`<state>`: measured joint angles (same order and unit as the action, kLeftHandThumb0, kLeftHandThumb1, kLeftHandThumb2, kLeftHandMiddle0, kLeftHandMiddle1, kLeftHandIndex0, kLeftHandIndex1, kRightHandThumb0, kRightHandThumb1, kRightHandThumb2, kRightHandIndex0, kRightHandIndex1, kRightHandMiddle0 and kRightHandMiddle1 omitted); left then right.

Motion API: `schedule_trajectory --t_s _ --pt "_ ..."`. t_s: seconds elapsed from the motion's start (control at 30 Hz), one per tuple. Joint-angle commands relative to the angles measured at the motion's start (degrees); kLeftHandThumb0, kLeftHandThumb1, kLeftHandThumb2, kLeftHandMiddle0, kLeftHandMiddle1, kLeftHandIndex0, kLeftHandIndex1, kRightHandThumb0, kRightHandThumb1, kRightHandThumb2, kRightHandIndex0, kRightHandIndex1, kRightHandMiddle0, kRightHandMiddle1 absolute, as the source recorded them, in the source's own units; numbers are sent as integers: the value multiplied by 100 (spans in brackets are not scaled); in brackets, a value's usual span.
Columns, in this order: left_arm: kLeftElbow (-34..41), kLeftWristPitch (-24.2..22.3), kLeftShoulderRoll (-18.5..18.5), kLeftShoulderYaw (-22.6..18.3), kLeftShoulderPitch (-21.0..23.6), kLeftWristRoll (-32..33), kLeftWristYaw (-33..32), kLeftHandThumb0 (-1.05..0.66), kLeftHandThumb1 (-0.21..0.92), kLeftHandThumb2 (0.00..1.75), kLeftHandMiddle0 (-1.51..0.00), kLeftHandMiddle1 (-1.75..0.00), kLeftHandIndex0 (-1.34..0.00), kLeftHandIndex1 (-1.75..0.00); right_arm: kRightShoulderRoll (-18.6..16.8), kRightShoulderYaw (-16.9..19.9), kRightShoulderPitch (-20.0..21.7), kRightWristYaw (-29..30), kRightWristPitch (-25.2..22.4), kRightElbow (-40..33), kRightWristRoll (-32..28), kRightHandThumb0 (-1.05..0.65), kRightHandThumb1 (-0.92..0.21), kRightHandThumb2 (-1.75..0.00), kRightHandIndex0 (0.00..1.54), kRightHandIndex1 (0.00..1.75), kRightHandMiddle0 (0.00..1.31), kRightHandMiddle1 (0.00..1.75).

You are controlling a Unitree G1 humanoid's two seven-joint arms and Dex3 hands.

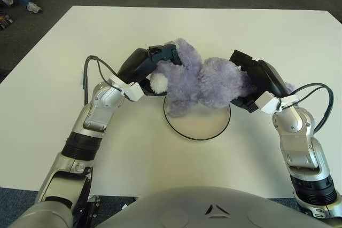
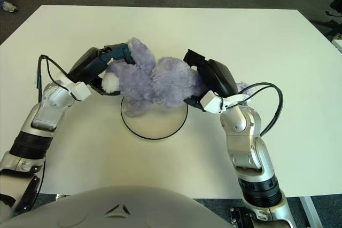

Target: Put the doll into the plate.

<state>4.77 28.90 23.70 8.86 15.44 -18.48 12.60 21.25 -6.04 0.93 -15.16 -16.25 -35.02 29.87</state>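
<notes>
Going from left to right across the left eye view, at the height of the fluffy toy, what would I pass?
Left hand → purple doll, held between both hands above the plate → right hand.

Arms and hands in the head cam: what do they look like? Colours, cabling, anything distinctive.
Both arms are silver-grey metal in jointed segments with black ribbed bands near the elbows. The left hand and right hand are black and rounded, the left with teal-blue finger parts. Each wrist carries a small white block, and a thin black cable loops out beside each forearm.
</notes>
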Motion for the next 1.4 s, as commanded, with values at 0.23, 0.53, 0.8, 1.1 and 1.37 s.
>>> schedule_trajectory --t_s 0.23,0.53,0.8,1.1,1.37 --pt "207 -235 32 56 -68 210 343 -1 12 144 -71 -175 -75 -141 -32 69 12 -187 -126 -179 -103 0 -6 -159 79 171 61 172" --pt "417 -590 86 25 -124 399 636 -1 20 135 -66 -175 -70 -141 126 152 4 -543 -462 -406 -47 -1 -11 -147 76 175 67 149" --pt "612 -1003 177 -10 -173 600 920 -1 38 114 -57 -175 -56 -140 353 335 47 -924 -408 -451 -342 -1 -25 -137 59 175 54 166" --pt "872 -1567 281 -35 -176 876 1285 -1 53 102 -39 -170 -39 -166 700 458 108 -1063 -70 -274 -471 -42 -37 -96 30 115 18 150" --pt "1006 -1821 306 -54 -183 984 1437 19 41 112 -47 -174 -13 -137 880 590 37 -1029 305 -101 -552 -63 -32 -93 21 97 1 120"
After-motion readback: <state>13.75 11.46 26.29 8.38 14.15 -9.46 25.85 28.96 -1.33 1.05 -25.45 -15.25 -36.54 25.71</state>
